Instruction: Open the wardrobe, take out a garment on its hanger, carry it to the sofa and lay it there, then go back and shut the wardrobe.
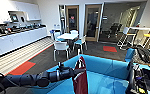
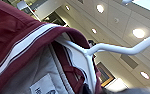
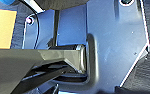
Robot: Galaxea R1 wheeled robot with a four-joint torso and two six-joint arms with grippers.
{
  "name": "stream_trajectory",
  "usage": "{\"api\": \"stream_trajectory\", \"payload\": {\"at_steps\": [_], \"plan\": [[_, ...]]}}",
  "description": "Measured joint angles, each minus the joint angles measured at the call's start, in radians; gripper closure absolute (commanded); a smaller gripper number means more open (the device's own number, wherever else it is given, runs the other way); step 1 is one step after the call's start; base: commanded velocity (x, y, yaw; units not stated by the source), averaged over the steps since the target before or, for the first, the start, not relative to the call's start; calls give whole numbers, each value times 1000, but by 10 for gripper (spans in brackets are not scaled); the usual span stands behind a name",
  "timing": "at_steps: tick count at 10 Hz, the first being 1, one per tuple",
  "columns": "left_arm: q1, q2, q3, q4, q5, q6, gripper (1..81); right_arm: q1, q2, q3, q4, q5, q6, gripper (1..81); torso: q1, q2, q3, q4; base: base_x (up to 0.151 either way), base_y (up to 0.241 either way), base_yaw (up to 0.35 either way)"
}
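While the left arm reaches forward from the left, the left gripper [image 1: 76,71] is clenched on the hanger [image 2: 111,48], and the garment [image 1: 80,76] hangs with its long axis vertical, hook end up, above the sofa [image 1: 103,67]. Behind stand a white table [image 1: 67,36], chairs [image 1: 61,47] and a kitchen counter [image 1: 16,37]. The right gripper is open.

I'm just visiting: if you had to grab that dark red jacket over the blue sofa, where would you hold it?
Probably by the hanger, not the cloth. Its thin white neck rises above the collar of the garment, rigid and slim enough for jaws to close across, while the fabric hangs loose below. Coming in level from the side, as the left arm reaches over the sofa, keeps the jacket hanging straight.
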Motion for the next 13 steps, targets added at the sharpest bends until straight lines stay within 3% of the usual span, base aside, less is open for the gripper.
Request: {"api": "stream_trajectory", "payload": {"at_steps": [2,4,7,13], "plan": [[2,7,-10,0,0,3,811,12,0,0,0,1,0,10,1,1,-68,0,0,0,0],[-13,45,-39,-2,-1,1,811,20,0,0,0,4,0,10,2,1,-92,0,0,0,0],[-47,58,-131,-2,-45,-24,811,23,0,0,0,4,0,10,2,1,-92,0,0,0,0],[-154,59,-257,-1,-52,-123,811,34,9,-1,0,3,0,10,3,2,-92,0,0,0,0]]}}
